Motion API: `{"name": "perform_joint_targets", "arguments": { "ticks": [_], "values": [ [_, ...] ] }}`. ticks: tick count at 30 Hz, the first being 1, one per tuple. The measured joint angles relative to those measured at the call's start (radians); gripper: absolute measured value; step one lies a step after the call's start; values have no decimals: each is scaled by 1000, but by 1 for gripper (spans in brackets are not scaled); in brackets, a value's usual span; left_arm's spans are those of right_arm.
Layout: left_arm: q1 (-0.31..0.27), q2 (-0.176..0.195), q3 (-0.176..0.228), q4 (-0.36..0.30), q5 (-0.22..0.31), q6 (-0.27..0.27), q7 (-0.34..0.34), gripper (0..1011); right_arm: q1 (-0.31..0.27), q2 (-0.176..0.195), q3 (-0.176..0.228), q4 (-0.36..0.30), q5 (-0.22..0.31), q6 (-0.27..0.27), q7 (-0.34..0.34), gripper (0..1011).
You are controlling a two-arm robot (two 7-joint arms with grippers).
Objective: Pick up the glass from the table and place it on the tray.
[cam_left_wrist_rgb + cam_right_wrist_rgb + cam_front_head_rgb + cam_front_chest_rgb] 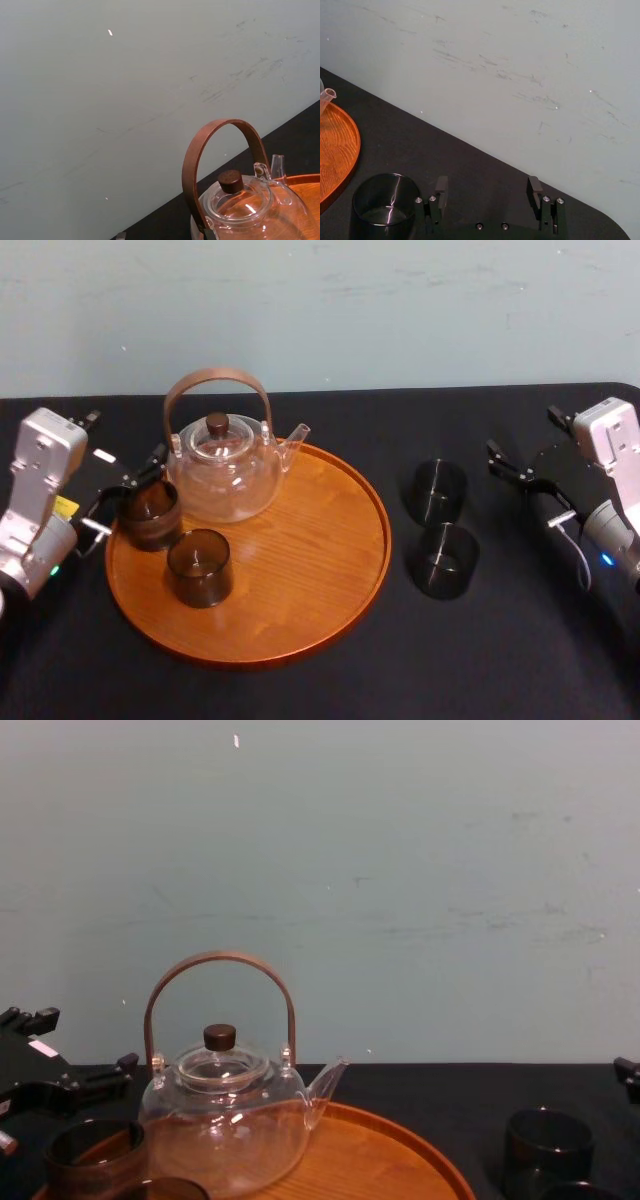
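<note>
A round wooden tray (300, 570) sits on a black table (330, 680). It holds a clear glass teapot (225, 475) with an arched brown handle at its back left, with no liquid visible in it. It also holds two small smoky tumblers, both apparently empty: the rim glass (150, 515) at the tray's left edge and the front glass (200, 567) just inside it.

Two more tumblers stand on the table right of the tray, close together: the far table glass (438, 490) and the near table glass (445, 560) (its inside looks bare).

The left gripper (124, 440) hovers just behind the rim glass, fingers apart and holding nothing. The right gripper (487, 185) sits beside the far table glass, fingers spread wide and empty.
</note>
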Motion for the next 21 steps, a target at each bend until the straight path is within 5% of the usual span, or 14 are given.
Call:
{"name": "perform_joint_targets", "arguments": {
  "ticks": [21],
  "values": [
    [0, 0, 0, 0, 0, 0, 0, 1002, 0, 0, 0, 0, 0, 0, 0, 1002]
  ]
}}
